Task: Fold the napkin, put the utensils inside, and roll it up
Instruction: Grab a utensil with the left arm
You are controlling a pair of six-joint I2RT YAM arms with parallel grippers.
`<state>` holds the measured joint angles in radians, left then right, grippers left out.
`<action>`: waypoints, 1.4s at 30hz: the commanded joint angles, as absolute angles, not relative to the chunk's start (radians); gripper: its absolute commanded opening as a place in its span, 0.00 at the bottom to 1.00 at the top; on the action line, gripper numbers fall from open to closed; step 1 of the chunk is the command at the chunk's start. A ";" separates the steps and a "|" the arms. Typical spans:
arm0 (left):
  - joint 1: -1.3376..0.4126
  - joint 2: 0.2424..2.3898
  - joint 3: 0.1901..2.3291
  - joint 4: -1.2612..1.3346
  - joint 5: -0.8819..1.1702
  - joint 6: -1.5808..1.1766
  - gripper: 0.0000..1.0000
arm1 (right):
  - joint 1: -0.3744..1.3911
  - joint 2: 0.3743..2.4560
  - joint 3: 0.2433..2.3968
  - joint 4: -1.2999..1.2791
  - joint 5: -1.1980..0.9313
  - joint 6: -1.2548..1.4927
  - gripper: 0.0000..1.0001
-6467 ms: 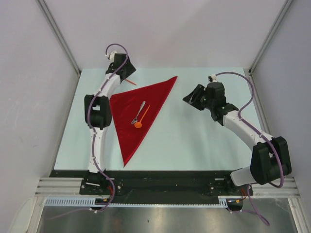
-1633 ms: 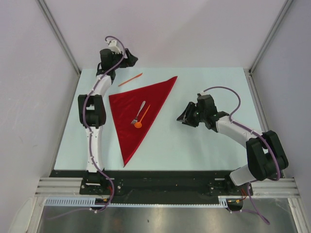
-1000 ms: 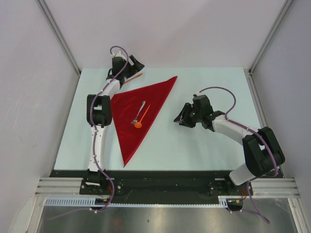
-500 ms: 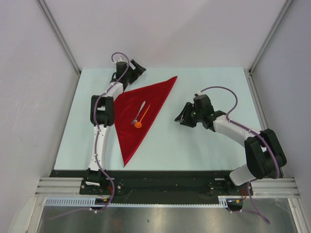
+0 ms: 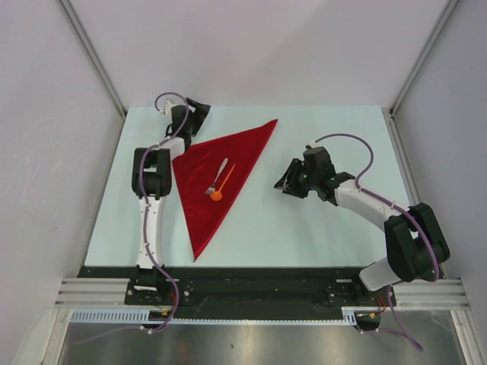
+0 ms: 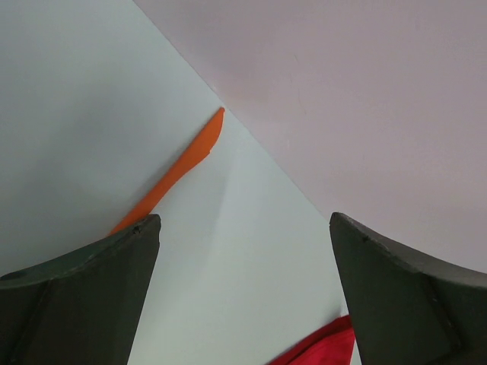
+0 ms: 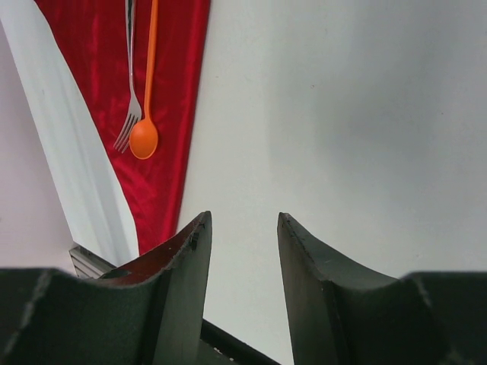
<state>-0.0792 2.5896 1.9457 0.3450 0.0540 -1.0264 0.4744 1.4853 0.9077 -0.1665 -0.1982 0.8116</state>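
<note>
At the far left corner of the table (image 5: 327, 236), the left gripper (image 5: 198, 109) reaches toward the back wall (image 5: 259, 53). The overhead view shows only its dark body there. The orange knife (image 6: 183, 167) appears in the left wrist view alone: it lies flat on the bare table close to the foot of the wall, its near end passing out of sight behind the left finger (image 6: 84, 296). That same view shows the jaws spread wide with nothing between them but table, and a red corner of the napkin (image 6: 323, 348) at the bottom edge.

Further right, the napkin (image 5: 199, 209) lies folded into a long triangle, one tip pointing to the far right and the other toward the near edge. On its middle rest the silvery fork (image 5: 220, 172) and the orange spoon (image 5: 217, 195), side by side and touching or nearly so. The right wrist view shows them closer, the fork's tines right beside the spoon's bowl.

To the right of the cloth, well apart from it, the right gripper (image 5: 281, 182) hangs low over bare table. From above its fingers cannot be told apart. Its own camera shows the jaws partly apart, with only table in the gap.
</note>
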 commanded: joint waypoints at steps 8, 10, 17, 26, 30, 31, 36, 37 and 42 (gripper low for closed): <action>-0.003 2.465 1.709 0.422 -0.117 -1.104 1.00 | 0.483 1.488 0.943 -0.160 -0.179 0.815 0.45; 0.024 2.447 1.677 0.439 -0.133 -1.109 1.00 | 0.483 1.493 0.946 -0.158 -0.181 0.818 0.45; 0.048 2.404 1.614 0.505 -0.132 -1.048 1.00 | 0.492 1.496 0.945 -0.155 -0.181 0.818 0.45; 0.048 2.276 1.554 0.624 -0.008 -0.749 1.00 | 0.499 1.511 0.948 -0.144 -0.186 0.821 0.45; 0.048 2.313 1.661 0.551 0.130 -0.654 1.00 | 0.503 1.528 0.954 -0.138 -0.195 0.821 0.45; 0.049 2.327 1.740 0.517 0.149 -0.614 1.00 | 0.503 1.531 0.956 -0.138 -0.196 0.821 0.45; 0.051 2.434 2.006 0.201 0.205 -0.308 0.98 | 0.505 1.537 0.965 -0.152 -0.198 0.821 0.45; 0.052 2.465 2.123 0.142 0.233 -0.254 0.97 | 0.505 1.537 0.966 -0.156 -0.198 0.818 0.45; 0.064 2.622 2.451 -0.231 0.224 0.027 0.96 | 0.500 1.526 0.966 -0.175 -0.193 0.811 0.45</action>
